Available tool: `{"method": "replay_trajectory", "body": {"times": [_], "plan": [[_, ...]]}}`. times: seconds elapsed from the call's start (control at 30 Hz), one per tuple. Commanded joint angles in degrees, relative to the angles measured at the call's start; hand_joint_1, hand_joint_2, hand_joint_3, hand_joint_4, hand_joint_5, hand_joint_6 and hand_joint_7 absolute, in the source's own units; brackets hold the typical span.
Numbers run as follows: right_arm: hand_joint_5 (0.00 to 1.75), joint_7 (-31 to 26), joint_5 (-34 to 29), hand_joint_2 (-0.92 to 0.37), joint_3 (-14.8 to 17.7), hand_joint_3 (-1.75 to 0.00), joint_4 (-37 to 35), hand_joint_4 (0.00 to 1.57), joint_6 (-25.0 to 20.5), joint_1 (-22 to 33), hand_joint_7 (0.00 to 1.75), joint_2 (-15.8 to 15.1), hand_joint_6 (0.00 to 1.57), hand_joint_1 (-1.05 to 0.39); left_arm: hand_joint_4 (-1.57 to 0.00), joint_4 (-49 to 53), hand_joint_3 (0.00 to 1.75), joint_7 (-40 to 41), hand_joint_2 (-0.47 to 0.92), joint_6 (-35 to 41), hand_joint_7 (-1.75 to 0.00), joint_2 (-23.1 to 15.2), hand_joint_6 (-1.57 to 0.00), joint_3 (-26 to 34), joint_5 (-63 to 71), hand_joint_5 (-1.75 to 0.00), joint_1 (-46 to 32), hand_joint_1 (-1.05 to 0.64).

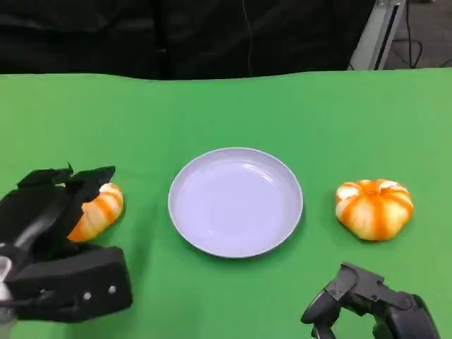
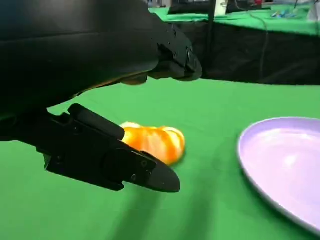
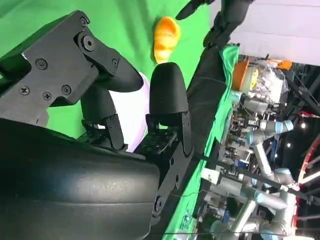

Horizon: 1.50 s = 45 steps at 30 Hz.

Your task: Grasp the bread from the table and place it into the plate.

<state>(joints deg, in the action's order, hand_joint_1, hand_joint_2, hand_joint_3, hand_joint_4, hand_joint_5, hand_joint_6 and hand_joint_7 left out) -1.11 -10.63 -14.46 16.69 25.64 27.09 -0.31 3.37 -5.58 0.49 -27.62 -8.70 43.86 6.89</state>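
Starting at the left hand [image 1: 53, 212]: its fingers [image 2: 125, 167] are spread around the near loaf of bread [image 1: 99, 210], one above it and one below in the left wrist view. We see a gap between the fingers and the crust there, so we judge the hand released and holding nothing. The bread lies on the green desk [image 1: 318, 113], well left of the plate [image 1: 236, 201], which is bare.

The right hand [image 1: 367, 304] hovers at the near edge of the desk, short of the second, rounder loaf [image 1: 374, 207]. Its fingers [image 3: 167, 95] stand apart with nothing between them.

Step in hand: we take this as the approach to the grasp on the left loaf. The grasp is not yet made, and the placing is not yet begun. The next move calls for the fingers to come together on the loaf from both sides, firmly enough to lift soft bread without crushing it, then a lift and a carry rightward over the plate rim.

View comparison: the head view gives the layout of both loaves and the plate, but the hand hides much of the left loaf. The left wrist view shows the gap between fingers and crust. The right wrist view shows the left loaf from across the desk, with other robot arms beyond.
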Motion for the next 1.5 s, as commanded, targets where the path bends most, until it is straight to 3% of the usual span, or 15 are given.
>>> {"method": "replay_trajectory", "body": {"times": [0.03, 0.23, 0.4, 0.6, 0.63, 0.67, 0.7, 0.73, 0.8, 0.9, 0.93, 0.97, 1.0, 1.1, 1.5], "plan": [[1.61, -0.12, 0.65, -0.37, 0.35, -1.25, 0.48, 0.71, -0.08, 0.4, 1.29, -0.28, 0.78, -0.09, 0.0, 9.83, 0.03, 2.34, 0.92, 3.09, 0.0, 1.07, -0.18, -3.76, 3.26, -0.22, 6.33, -0.59], [1.6, -0.32, 0.35, -0.37, 0.22, -1.26, 0.75, 0.71, -0.15, 0.68, 1.28, -0.15, 0.78, -0.1, -0.02, 29.26, 0.01, 5.92, 0.92, 3.82, -0.01, 4.22, -0.2, -9.11, 3.83, -0.22, 16.62, -0.56], [1.6, -0.48, 0.1, -0.36, 0.17, -1.26, 0.84, 0.71, 0.13, 1.01, 1.28, -0.19, 0.79, -0.11, -0.17, 44.88, 0.05, 7.41, 0.92, 1.69, -0.03, 6.47, -0.27, -12.7, 2.48, -0.25, 23.5, -0.48], [1.59, -0.66, -0.23, -0.37, 0.07, -1.26, 1.0, 0.71, 0.34, 1.31, 1.28, -0.17, 0.79, -0.12, -0.63, 55.44, 0.12, 11.6, 0.92, -4.43, -0.05, 7.8, -0.63, -13.54, -1.39, -0.14, 26.17, -0.34], [1.59, -0.64, -0.16, -0.37, 0.08, -1.26, 1.04, 0.71, 0.36, 1.34, 1.28, -0.18, 0.79, -0.1, -0.83, 55.9, 0.08, 13.09, 0.92, -5.82, -0.11, 7.75, -0.98, -13.51, -1.89, -0.75, 26.06, -0.28], [1.59, -0.64, -0.17, -0.37, 0.04, -1.27, 1.1, 0.72, 0.36, 1.34, 1.27, -0.16, 0.8, -0.1, -0.86, 56.1, 0.06, 14.75, 0.92, -7.34, -0.12, 7.53, -1.14, -13.55, -2.3, -1.14, 25.86, -0.25], [1.59, -0.65, -0.24, -0.36, -0.04, -1.28, 1.13, 0.72, 0.27, 1.28, 1.27, -0.1, 0.8, -0.09, -0.86, 56.09, 0.05, 16.72, 0.92, -8.92, -0.13, 7.26, -1.22, -13.41, -2.82, -1.36, 25.58, -0.23], [1.59, -0.66, -0.31, -0.36, -0.09, -1.28, 1.15, 0.72, 0.2, 1.23, 1.28, -0.06, 0.8, -0.09, -0.85, 56.25, 0.06, 17.98, 0.92, -9.89, -0.23, 7.08, -1.23, -13.42, -3.16, -1.53, 25.5, -0.22], [1.59, -0.66, -0.37, -0.36, -0.14, -1.29, 1.16, 0.72, 0.13, 1.19, 1.28, -0.01, 0.8, -0.09, -0.84, 56.8, 0.06, 19.4, 0.92, -11.04, -0.67, 6.91, -1.05, -13.62, -3.66, -1.67, 25.59, -0.21], [1.59, -0.64, -0.35, -0.36, -0.18, -1.29, 0.88, 0.72, 0.16, 0.99, 1.28, 0.04, 0.79, -0.09, -0.84, 55.63, 0.06, 21.0, 0.92, -13.06, -0.83, 6.27, -0.98, -13.28, -4.93, -1.7, 25.45, -0.21], [1.6, -0.62, -0.35, -0.36, -0.16, -1.29, 0.66, 0.72, 0.12, 0.82, 1.28, 0.03, 0.79, -0.09, -0.81, 53.83, 0.1, 22.77, 0.91, -14.87, -1.35, 5.65, -0.77, -12.79, -5.5, -1.73, 25.06, -0.18], [1.6, -0.63, -0.38, -0.36, -0.11, -1.29, 0.51, 0.71, 0.06, 0.69, 1.28, 0.02, 0.79, -0.09, -0.82, 52.17, 0.21, 24.09, 0.88, -16.24, -1.52, 5.09, -0.71, -12.44, -5.86, -1.74, 24.73, -0.17], [1.6, -0.62, -0.28, -0.36, 0.0, -1.29, 0.43, 0.71, 0.04, 0.66, 1.28, -0.01, 0.79, -0.08, -0.84, 50.58, 0.57, 25.09, 0.73, -17.4, -1.64, 4.56, -0.68, -12.26, -6.05, -1.74, 24.37, -0.17], [1.6, -0.6, 0.04, -0.35, 0.12, -1.29, 0.68, 0.71, -0.09, 0.84, 1.28, -0.03, 0.79, -0.09, -0.86, 47.12, 0.93, 25.65, 0.58, -18.49, -1.73, 3.62, -0.65, -11.78, -6.37, -1.75, 23.66, -0.17], [1.6, -0.89, -0.52, -0.34, -0.02, -1.29, 0.69, 0.72, -0.21, 0.43, 1.29, 0.27, 0.79, -0.1, -0.89, 36.24, 1.25, 31.21, 0.38, -23.0, -1.74, 3.77, -0.71, -8.91, -6.32, -1.75, 22.78, -0.14]]}}
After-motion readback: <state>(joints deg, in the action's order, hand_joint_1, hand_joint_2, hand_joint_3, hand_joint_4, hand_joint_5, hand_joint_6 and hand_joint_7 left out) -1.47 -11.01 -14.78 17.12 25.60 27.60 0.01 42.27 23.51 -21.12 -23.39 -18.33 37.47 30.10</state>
